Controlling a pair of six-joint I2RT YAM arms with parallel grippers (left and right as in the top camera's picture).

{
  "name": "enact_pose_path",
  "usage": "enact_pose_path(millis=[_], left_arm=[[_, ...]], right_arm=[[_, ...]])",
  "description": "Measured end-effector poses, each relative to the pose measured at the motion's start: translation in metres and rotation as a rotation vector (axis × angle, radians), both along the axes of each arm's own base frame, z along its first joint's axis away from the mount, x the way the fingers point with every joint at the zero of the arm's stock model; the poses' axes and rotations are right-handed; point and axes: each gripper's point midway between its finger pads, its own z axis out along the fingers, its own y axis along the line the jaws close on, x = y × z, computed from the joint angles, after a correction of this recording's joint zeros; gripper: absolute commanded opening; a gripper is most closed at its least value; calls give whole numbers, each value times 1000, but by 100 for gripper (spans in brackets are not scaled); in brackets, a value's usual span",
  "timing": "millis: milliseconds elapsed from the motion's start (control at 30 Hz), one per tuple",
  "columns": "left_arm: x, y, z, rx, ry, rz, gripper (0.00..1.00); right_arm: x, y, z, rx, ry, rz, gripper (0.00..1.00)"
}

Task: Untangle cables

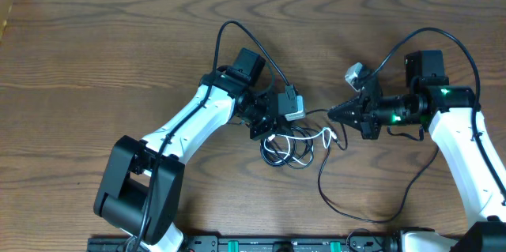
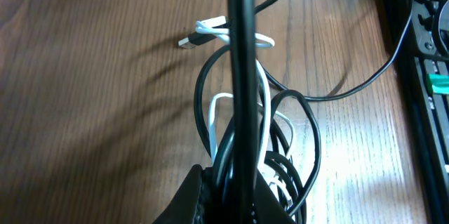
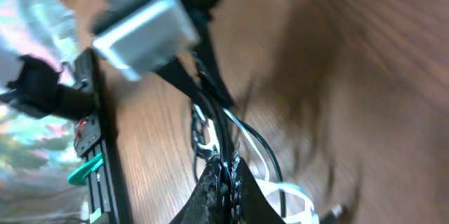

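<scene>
Two thin cables being pinched in a knot at mid-tabletop

The long thin black cable [image 2: 199, 90] is being shown looped several times through the shorter thin white cable [image 2: 212, 29], the knot lying between the two arms on the dark wood-grain tabletop [image 1: 95, 47]. One black run is being trailed out in a wide curve toward the near edge and up to the right, and the white cable's small plug is lying just beside the knot. The left claw [image 2: 231, 189] is being clenched on the bundle of both cables. The right claw [image 3: 221, 175] is being clenched on a black strand drawn straight between the claws. Bare wood is being left open to the left and toward the far edge; the near edge is being lined by a black rail with green fittings [image 1: 261, 244].
</scene>
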Motion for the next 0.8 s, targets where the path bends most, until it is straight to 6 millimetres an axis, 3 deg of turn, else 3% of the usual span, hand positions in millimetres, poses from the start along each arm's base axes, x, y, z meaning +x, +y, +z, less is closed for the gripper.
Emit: enact_pose_path(millis=[200,333,500,533,667,800], left_arm=[[7,4,3,51,15,95,7],[18,11,24,81,-37,203,7],[34,17,81,16,-163,355,8],[35,18,93,-7,-184,379,7],[36,21,143,-114,-251,468,7],[28,26,175,-186,-278,515,7]], right_arm=[[11,-18,-19,-123,123,-170,2],[19,-36,-34,-223,223,-340,10],[25,-61,-47,-321,304,-522,38],[26,-62,-48,-326,309,-533,40],[26,-63,-49,-323,333,-563,32],[25,-63,-48,-319,339,-568,42]])
